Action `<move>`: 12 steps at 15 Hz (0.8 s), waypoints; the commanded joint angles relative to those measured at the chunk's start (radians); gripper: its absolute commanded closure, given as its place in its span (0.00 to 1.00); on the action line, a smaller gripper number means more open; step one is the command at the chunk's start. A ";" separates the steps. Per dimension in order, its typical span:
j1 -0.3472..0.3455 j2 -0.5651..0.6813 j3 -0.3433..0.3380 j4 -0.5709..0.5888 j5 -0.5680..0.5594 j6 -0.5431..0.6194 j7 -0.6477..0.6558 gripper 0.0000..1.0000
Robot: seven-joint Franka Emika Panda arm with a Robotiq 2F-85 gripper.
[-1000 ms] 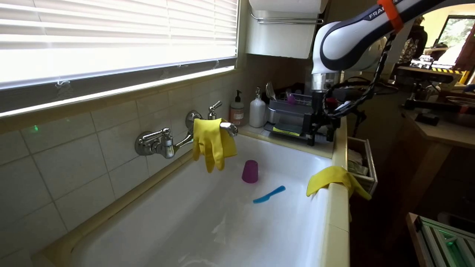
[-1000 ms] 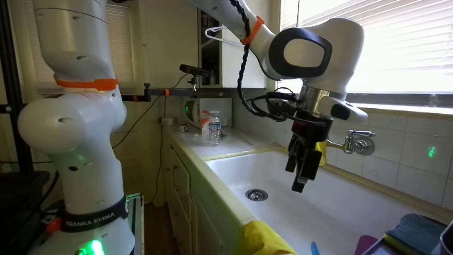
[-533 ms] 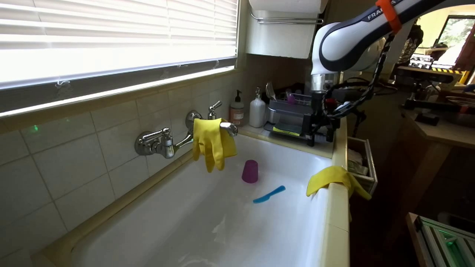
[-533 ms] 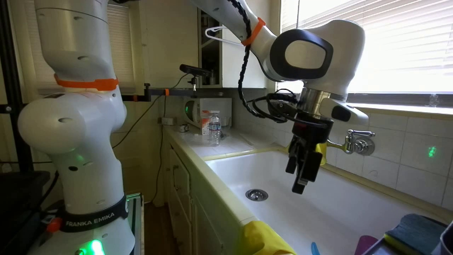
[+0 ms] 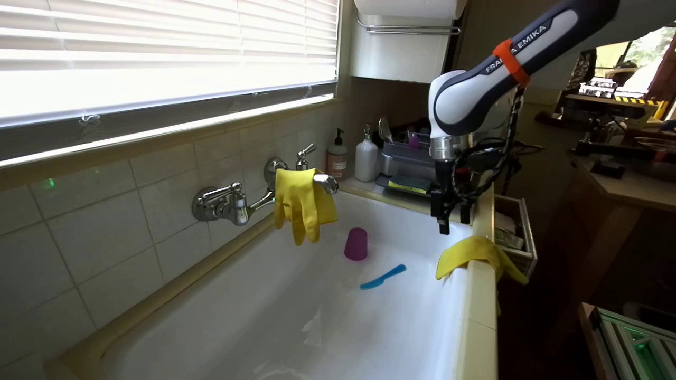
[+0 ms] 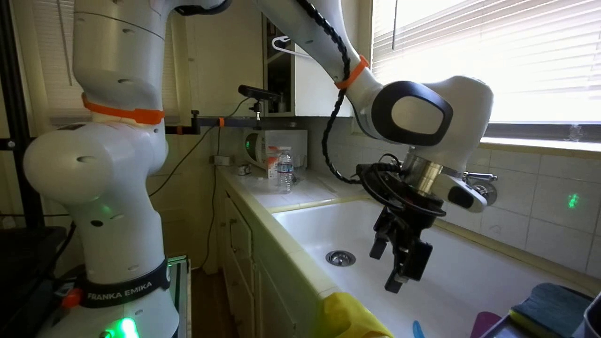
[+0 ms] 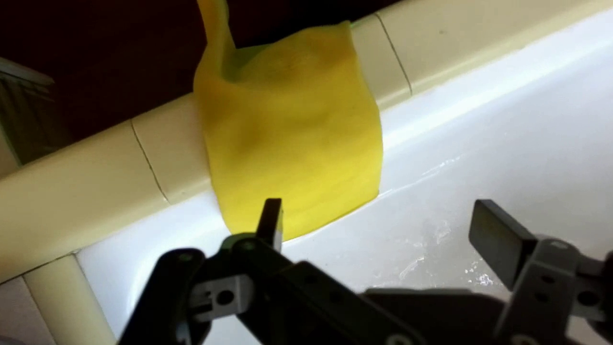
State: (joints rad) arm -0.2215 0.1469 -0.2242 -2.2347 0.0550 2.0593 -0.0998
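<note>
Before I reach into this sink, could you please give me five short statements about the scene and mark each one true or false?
1. The gripper is clamped shut around the blue knife. False: the gripper is open, and the blue knife lies in the sink.
2. A yellow glove is draped over the tiled edge of the sink. True.
3. A second yellow glove hangs over the faucet spout. True.
4. The purple cup is in the open drawer. False: the purple cup is in the sink.
5. A white pump bottle stands beside the dish rack. True.
</note>
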 commanded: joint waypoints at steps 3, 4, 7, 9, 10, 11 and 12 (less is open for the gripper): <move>-0.010 0.105 0.013 0.068 -0.033 0.000 -0.100 0.00; -0.008 0.117 0.013 0.076 -0.045 0.006 -0.101 0.00; -0.001 0.153 0.017 0.094 -0.099 0.013 -0.088 0.00; 0.002 0.174 0.018 0.104 -0.139 0.018 -0.077 0.00; 0.002 0.183 0.020 0.109 -0.153 0.016 -0.081 0.00; 0.002 0.192 0.022 0.111 -0.166 0.018 -0.085 0.00; 0.001 0.201 0.024 0.115 -0.175 0.019 -0.086 0.00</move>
State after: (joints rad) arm -0.2207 0.3074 -0.2067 -2.1415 -0.0801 2.0615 -0.1837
